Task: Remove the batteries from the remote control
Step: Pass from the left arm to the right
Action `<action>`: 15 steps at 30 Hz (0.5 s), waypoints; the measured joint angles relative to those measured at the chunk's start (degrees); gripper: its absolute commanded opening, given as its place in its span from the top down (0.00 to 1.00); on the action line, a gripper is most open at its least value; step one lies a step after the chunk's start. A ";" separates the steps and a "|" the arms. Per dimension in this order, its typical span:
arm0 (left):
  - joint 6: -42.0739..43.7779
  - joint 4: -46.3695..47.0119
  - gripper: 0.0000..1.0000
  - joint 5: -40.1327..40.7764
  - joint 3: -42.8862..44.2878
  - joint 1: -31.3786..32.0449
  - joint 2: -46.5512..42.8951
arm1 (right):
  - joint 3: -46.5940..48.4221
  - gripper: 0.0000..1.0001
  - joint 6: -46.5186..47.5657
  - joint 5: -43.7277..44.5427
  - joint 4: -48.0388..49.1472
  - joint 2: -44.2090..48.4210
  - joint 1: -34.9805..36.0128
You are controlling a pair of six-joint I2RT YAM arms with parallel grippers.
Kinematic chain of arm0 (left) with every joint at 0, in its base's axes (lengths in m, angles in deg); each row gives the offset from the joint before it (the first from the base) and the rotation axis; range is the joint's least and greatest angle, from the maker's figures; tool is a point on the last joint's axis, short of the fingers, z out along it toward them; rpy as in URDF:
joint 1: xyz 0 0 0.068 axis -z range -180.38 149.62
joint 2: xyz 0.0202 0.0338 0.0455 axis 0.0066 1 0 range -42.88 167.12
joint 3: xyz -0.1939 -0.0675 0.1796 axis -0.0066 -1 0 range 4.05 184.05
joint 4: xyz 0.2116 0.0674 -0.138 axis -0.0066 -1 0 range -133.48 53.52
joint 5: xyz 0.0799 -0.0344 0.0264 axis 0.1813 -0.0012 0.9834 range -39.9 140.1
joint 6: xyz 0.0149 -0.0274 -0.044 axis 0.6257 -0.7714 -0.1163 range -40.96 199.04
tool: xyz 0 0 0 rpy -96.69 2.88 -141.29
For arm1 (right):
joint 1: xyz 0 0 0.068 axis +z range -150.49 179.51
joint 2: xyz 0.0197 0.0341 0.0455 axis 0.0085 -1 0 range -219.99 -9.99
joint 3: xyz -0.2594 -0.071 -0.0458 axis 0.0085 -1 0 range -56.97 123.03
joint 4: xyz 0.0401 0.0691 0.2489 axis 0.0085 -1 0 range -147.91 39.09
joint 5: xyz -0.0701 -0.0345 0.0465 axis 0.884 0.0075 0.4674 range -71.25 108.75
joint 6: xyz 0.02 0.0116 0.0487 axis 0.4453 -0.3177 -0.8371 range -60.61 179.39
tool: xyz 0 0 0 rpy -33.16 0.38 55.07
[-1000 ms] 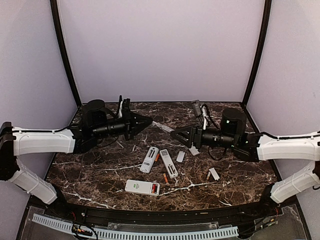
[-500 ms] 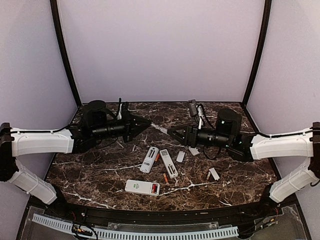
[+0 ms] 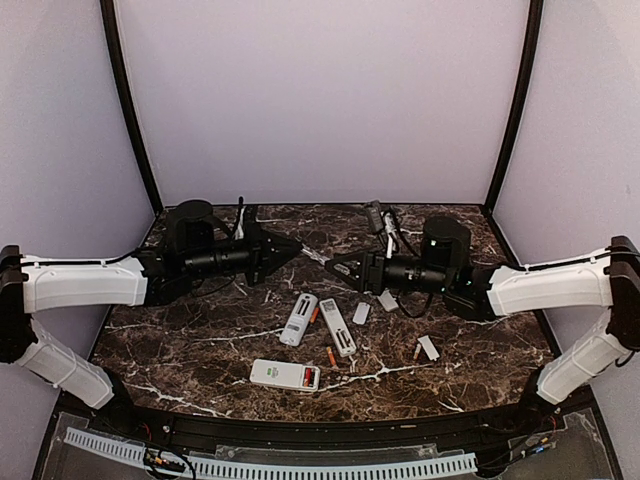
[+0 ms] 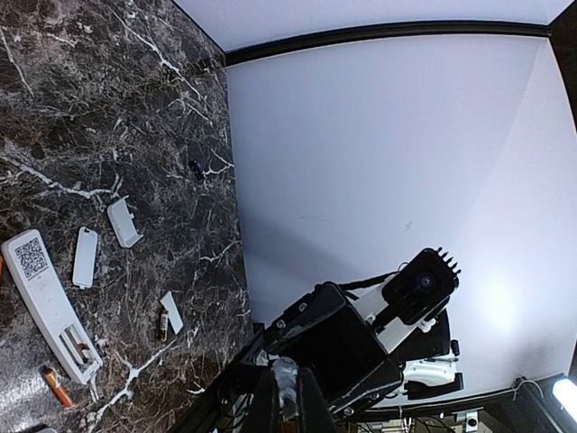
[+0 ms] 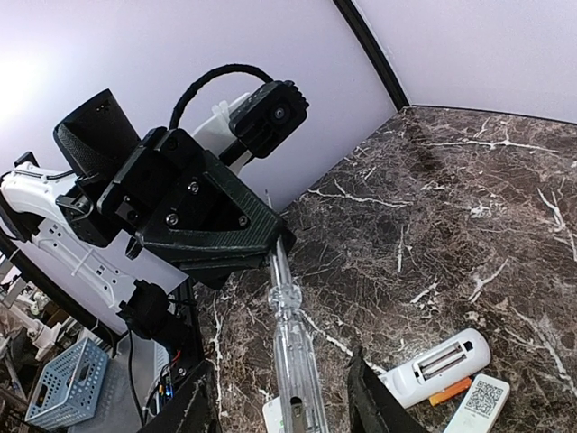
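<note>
2-claw handover: left claw (image 3: 293,244) clamps the clear stick (image 5: 287,307); my right claw (image 3: 338,266), half-open around it, must close next.

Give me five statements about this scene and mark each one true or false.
1. Three white remotes lie on the table. True.
2. The left gripper is shut on a clear tool. True.
3. The right gripper holds a battery. False: its jaws stand open on either side of the clear tool.
4. One remote is lifted into the air. False: all three rest on the table.
5. An orange battery lies loose on the table. True.
</note>
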 measured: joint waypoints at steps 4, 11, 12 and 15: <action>-0.02 0.00 1.00 -0.50 0.70 0.00 0.00 | 0.22 0.55 -0.04 -0.26 0.02 -1.03 0.00; 0.00 -0.02 1.00 -0.87 1.18 0.00 0.02 | 0.55 0.66 -0.09 -0.66 0.07 -1.14 0.00; 0.00 -0.04 1.00 -0.90 1.25 0.00 0.02 | 0.57 0.68 -0.07 -0.72 0.04 -1.14 0.00; 0.00 -0.02 1.00 -1.03 1.36 0.00 0.02 | 0.59 0.73 0.00 -0.92 0.02 -1.18 0.00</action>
